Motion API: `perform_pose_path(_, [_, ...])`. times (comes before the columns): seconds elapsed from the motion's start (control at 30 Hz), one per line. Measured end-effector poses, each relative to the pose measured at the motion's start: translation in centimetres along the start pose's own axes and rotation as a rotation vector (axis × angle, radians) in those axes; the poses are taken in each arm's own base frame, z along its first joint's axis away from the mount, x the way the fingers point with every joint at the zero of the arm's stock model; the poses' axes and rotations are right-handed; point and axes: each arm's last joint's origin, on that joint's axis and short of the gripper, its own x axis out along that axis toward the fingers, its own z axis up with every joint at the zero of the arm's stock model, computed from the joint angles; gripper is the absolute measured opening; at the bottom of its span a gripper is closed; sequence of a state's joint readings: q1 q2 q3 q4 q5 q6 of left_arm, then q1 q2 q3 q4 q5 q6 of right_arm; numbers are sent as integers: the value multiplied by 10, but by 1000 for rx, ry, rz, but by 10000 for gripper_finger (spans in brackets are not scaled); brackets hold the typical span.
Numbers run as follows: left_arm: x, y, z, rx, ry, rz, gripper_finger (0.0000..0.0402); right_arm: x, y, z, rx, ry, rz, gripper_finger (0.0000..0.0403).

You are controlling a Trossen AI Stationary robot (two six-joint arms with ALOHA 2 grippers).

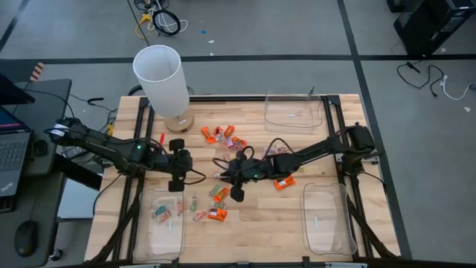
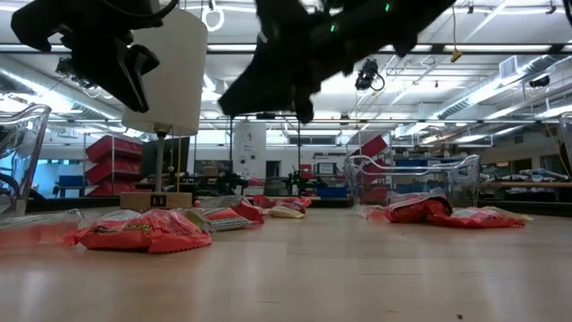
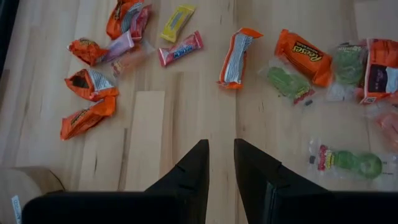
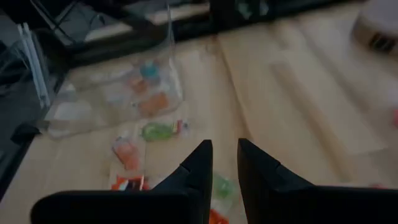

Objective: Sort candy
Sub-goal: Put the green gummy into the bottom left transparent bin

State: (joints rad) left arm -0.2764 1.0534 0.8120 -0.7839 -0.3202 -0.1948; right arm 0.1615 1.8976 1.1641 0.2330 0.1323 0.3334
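Left gripper (image 3: 219, 163): fingers slightly parted, nothing between them, over bare wood. Right gripper (image 4: 225, 165): same narrow gap, empty, mid-table. Candy (image 3: 236, 57) scattered on the table (image 1: 260, 223); orange Reese's pack (image 3: 304, 56) readable. A few pieces in the near-left tray (image 1: 160, 238).

Candy and trays across the table

Candy (image 1: 217, 135) lies scattered mid-table, between a lamp (image 1: 160, 78) at the back left and trays at three corners (a few pieces sit inside the front-left tray (image 1: 161, 229)); more lies just beside that tray.
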Motion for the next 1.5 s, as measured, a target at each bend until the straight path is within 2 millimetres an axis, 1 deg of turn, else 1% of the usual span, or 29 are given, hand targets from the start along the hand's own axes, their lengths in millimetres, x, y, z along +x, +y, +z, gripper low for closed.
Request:
perform_pose_path(0.27, [0, 0, 0, 1, 0, 0, 78, 20, -5, -23, 1, 61, -18, 68])
perform_pose_path(0.5, [0, 0, 1, -4, -13, -3, 78, 26, -2, -32, -11, 57, -51, 87])
perform_pose_path(0.73, [0, 0, 2, -6, -26, 0, 78, 26, 4, -32, -7, 19, -49, 109])
perform_pose_path(0.93, [0, 0, 3, -8, -35, 15, 78, 29, 10, -33, -39, -37, -56, 123])
perform_pose_path(1.03, [0, 0, 3, -8, -35, 15, 78, 36, 11, -38, -43, -65, -44, 128])
perform_pose_path(1.13, [0, 0, 3, -9, -36, 15, 78, 45, 9, -47, -36, -51, -49, 131])
perform_pose_path(1.2, [0, 0, 3, -9, -32, 16, 78, 51, 7, -56, -37, -20, -60, 131])
perform_pose_path(1.37, [0, 0, 3, -9, -34, 15, 78, 64, 4, -68, -16, 5, -67, 132])
perform_pose_path(1.5, [-1, -1, 3, -7, -35, 14, 78, 66, 0, -76, 3, 64, -94, 133])
